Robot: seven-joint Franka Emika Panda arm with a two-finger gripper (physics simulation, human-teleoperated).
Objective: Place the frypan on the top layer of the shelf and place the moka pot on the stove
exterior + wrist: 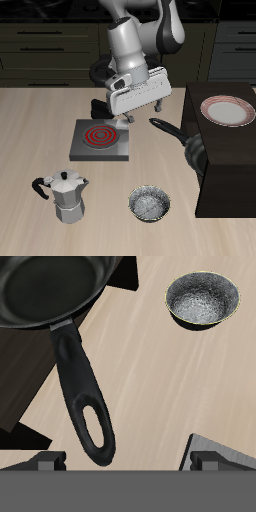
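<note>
The black frypan [192, 148] sits low against the side of the dark shelf [228, 165]. Its long handle [164, 126] points out over the table toward the stove [100, 140]. My gripper [128, 108] hangs open and empty above the table between the stove and the handle's end. In the wrist view the frypan [45, 291] lies partly over the shelf [18, 366], and its handle [82, 391] runs toward my gripper [128, 462], ending between the spread fingers. The silver moka pot [66, 196] stands upright near the table's front edge, in front of the stove.
A small shiny metal bowl [150, 204] [203, 301] sits near the front edge beside the shelf. A white plate with a red rim [227, 111] lies on the shelf's flat top. A corner of the stove [225, 448] shows in the wrist view.
</note>
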